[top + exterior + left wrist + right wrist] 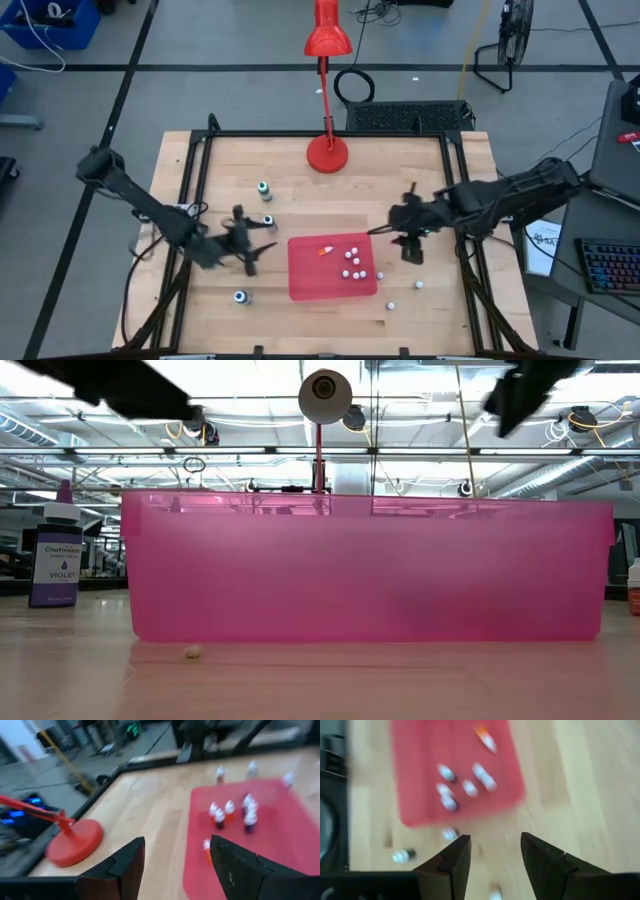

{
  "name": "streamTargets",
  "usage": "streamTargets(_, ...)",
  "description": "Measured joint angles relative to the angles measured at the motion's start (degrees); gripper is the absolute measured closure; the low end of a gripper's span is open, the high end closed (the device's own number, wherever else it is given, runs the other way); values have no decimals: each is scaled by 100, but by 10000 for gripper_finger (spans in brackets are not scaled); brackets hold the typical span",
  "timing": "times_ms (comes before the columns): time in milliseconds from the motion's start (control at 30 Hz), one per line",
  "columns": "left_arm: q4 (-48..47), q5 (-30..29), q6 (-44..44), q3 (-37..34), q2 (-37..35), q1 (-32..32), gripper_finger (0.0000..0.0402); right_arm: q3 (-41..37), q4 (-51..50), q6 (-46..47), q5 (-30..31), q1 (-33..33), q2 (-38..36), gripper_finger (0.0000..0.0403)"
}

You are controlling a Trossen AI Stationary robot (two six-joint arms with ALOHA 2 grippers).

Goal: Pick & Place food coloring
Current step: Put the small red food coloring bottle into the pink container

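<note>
Wooden table [300, 160] with red lamp [327, 152], red tray [310, 280] of food coloring [352, 262], both grippers' fingers [125, 865] parted, empty.

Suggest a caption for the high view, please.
Both arms hover beside the red tray holding several food coloring bottles, others scattered around.

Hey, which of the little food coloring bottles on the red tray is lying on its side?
The orange-red tipped bottle near the red tray's far left corner. It lies flat and apart, while the white-capped bottles stand upright in a cluster.
</note>
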Motion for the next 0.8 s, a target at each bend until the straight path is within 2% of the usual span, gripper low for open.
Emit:
streamTargets(167,967,657,212,-1497,-1654,2,177,-159,-1139,1334,273,396,-72,243)
streamTargets(367,1101,1018,209,-2509,-3234,4,183,-879,-1271,2295,-238,718,147,243)
streamTargets(533,754,1509,434,-2843,-4096,4,175,-1417,-872,2300,-187,751,289,243)
streamTargets(667,-79,1464,156,-2866,-4571,4,176,-1722,-300,2322,-174,714,354,243)
streamTargets(800,-481,1448,112,-2866,-4884,4,181,-1922,111,2445,-187,714,357,243)
